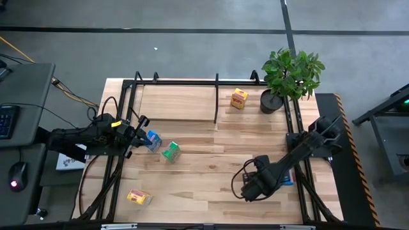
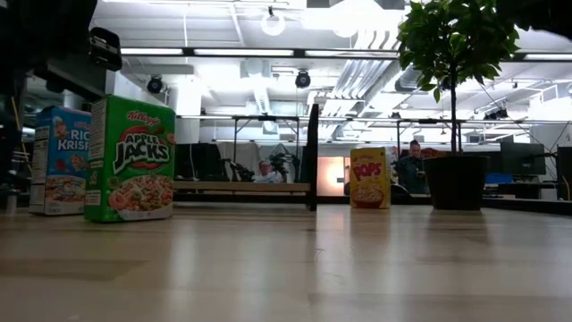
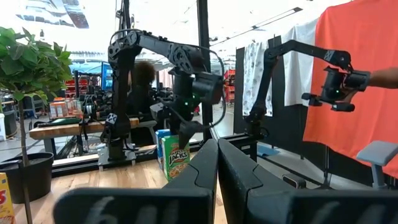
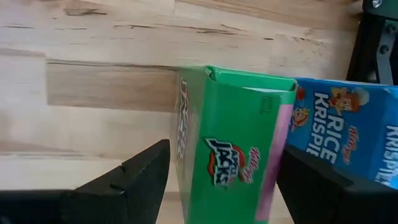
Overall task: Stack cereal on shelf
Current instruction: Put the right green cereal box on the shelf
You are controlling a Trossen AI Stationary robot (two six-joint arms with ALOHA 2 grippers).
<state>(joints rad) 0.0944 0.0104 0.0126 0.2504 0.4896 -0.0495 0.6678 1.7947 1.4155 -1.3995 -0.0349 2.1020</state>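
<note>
Smooth pale wood tabletop (image 1: 211,172) — printed cardboard cereal boxes (image 2: 131,159), slightly glossy — matt black metal shelf bars (image 1: 216,96).

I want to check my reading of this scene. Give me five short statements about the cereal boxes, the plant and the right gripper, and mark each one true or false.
1. The green box stands upright, close beside the blue box. True.
2. The green box is stacked on top of the blue box. False: both stand side by side on the tabletop.
3. The right gripper is open, with one finger on each side of the green box. True.
4. The potted plant stands at the table's near left corner. False: the high view shows it at the far right corner.
5. The yellow Pops box lies flat. False: it stands upright, close to the potted plant.
</note>
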